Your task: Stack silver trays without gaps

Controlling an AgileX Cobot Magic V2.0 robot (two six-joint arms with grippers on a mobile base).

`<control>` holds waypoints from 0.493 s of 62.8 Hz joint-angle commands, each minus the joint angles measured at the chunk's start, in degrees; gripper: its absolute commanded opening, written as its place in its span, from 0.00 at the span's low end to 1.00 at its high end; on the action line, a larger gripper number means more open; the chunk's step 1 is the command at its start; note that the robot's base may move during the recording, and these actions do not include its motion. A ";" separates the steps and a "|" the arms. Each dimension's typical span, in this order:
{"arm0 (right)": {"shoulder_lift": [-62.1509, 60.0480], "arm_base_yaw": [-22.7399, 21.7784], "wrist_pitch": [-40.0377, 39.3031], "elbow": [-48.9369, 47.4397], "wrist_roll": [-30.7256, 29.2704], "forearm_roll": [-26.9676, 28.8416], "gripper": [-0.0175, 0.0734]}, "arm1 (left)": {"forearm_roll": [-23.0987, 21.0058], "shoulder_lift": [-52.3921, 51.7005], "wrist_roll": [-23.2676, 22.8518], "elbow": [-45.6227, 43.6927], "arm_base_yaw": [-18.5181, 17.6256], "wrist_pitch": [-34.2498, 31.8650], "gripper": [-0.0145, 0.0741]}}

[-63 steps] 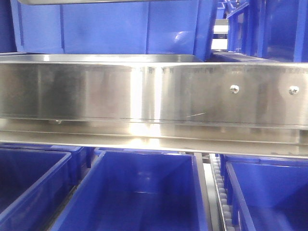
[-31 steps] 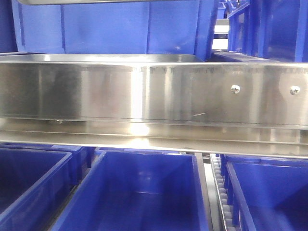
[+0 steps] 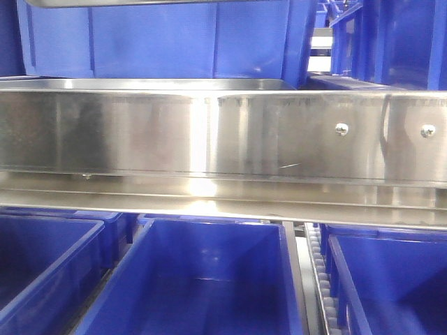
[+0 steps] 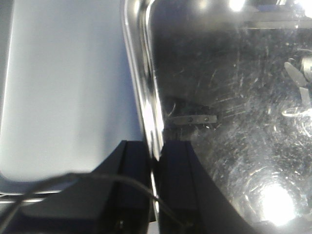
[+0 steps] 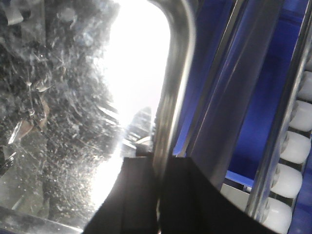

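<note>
Two grippers clamp one silver tray (image 4: 234, 112): left gripper (image 4: 155, 161) on its left rim, right gripper (image 5: 157, 170) on its right. Transport step, likely; next needs level, square lowering to nest.

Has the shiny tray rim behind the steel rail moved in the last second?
No. The silver tray still ends at the same spot, left of the screw heads on the rail.
</note>
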 commanded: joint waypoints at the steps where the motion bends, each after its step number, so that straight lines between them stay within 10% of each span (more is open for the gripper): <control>1: -2.60 -0.15 -3.61 -2.32 -1.26 -1.45 0.26 | 2.58 -1.57 2.82 -1.40 -0.05 1.63 0.11; 31: 3.19 -0.15 -13.16 -2.42 6.18 5.51 0.26 | 2.59 5.80 10.60 -9.69 12.20 0.99 0.11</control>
